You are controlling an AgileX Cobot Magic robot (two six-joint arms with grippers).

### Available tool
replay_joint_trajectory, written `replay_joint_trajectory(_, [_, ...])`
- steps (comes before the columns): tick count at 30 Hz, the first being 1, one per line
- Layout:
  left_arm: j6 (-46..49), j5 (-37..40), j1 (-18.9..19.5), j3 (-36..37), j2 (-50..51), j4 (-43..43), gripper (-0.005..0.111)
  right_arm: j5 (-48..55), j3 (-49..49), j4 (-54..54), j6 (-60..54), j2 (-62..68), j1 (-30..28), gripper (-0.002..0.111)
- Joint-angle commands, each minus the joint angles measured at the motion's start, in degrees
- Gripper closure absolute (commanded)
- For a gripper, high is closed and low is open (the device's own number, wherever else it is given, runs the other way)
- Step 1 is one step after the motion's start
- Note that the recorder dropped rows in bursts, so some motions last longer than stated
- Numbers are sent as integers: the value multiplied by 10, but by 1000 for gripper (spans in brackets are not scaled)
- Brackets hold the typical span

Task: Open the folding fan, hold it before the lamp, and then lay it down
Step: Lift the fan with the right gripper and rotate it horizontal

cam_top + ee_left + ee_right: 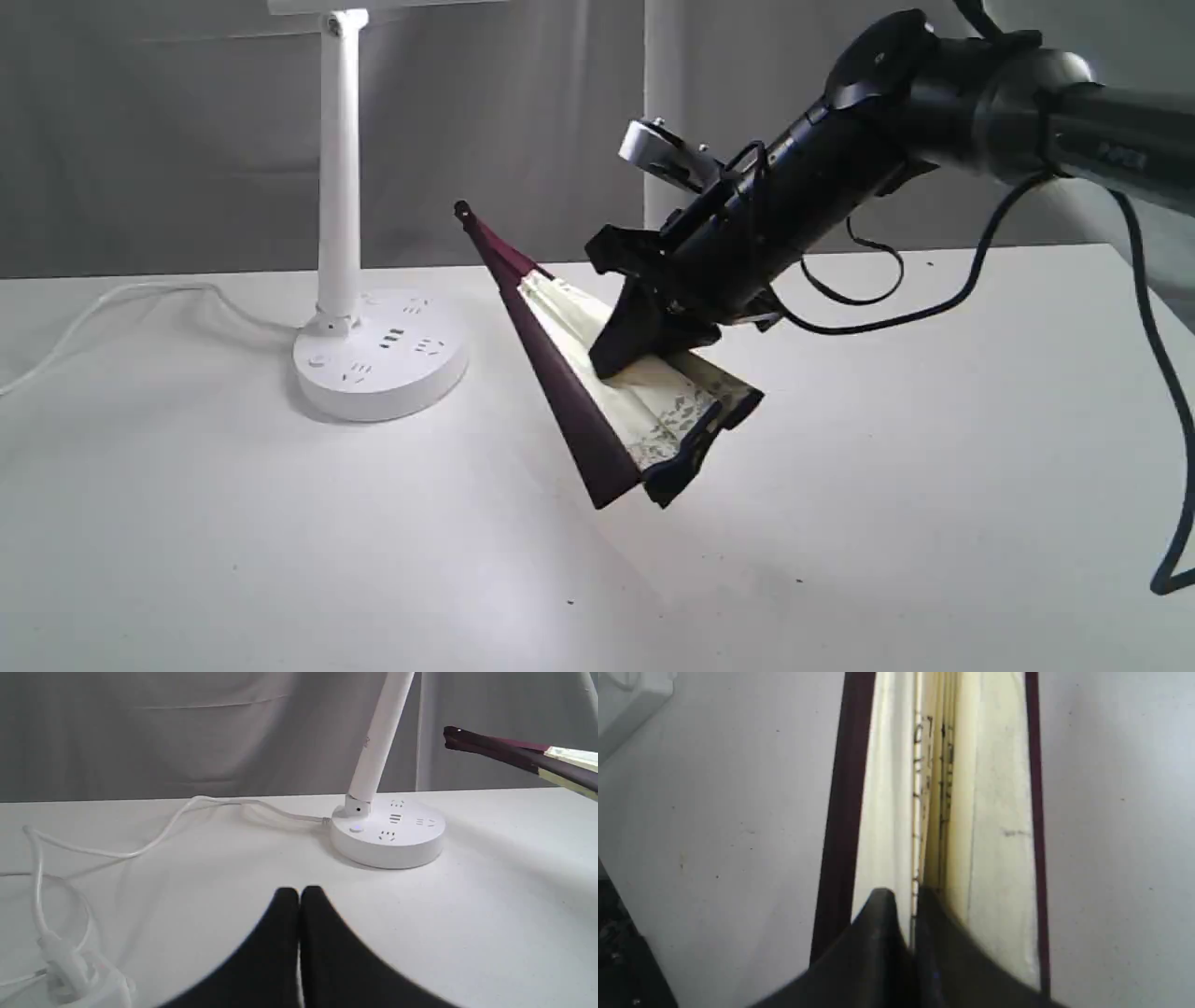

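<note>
The folding fan (569, 383) is partly spread and tilted, with its pivot end up toward the lamp and its wide end low over the table. Its cream pleats (887, 788) show between two maroon guards. My right gripper (614, 359) comes down from the right and is shut on a few pleats of the leaf (906, 895). The lamp (338, 177) stands left of the fan on its round socket base (378, 359). My left gripper (299, 893) is shut and empty, well above the table facing the lamp base (387, 833). The fan's pivot end (514, 753) shows there too.
The lamp's white cord (121, 299) runs left across the white table (840, 560). In the left wrist view the cord (140, 847) loops down to a white plug block (70, 970). A grey curtain hangs behind. The right arm's black cables (934, 308) hang over the table.
</note>
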Motion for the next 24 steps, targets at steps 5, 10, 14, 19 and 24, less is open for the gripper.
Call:
replay_joint_trajectory(5, [7,-12,1,3,-3,0,107,0,2,51,-35,-11,-1,108])
replay_joint_trajectory(10, [4,-12,1,3,-3,0,107,0,2,52,-46,-11,-1,108])
replay_joint_trajectory(14, [4,-12,1,3,-3,0,107,0,2,52,-46,-11,-1,108])
replay_joint_trajectory(19, [4,-33,1,3,-3,0,107,0,2,53,-55,-11,-1,108])
replay_joint_trajectory(24, [-3,-104,1,3,-3,-45,107,0,2,39,-120,-11,-1,108])
